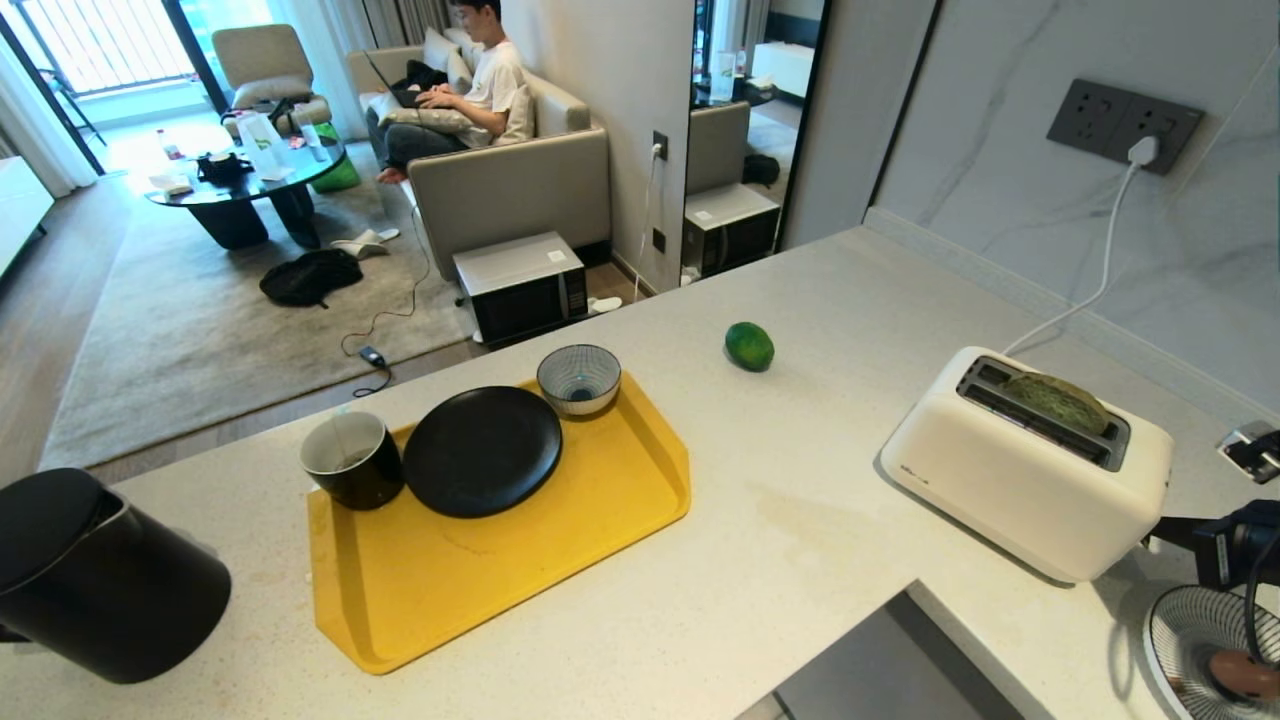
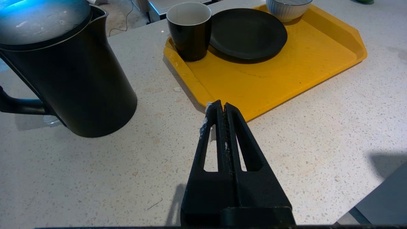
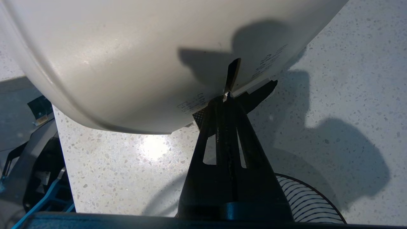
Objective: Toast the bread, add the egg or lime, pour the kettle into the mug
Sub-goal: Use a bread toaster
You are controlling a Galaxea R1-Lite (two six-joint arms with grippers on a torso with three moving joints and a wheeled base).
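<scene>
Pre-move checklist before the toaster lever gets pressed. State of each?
1. Bread seated in toaster slot: ok, top sticks out.
2. Toaster plugged into wall: ok.
3. Right gripper shut, tip at lever: ok.
4. Lever already down: cannot tell.
5. Left gripper shut, holding nothing, near tray: ok.
6. Lime on the counter, clear of toaster: ok.

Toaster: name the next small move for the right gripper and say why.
Probably press the lever down. The bread sits high in the toaster slot, and the shut right gripper is at the toaster's end wall by its lever.
</scene>
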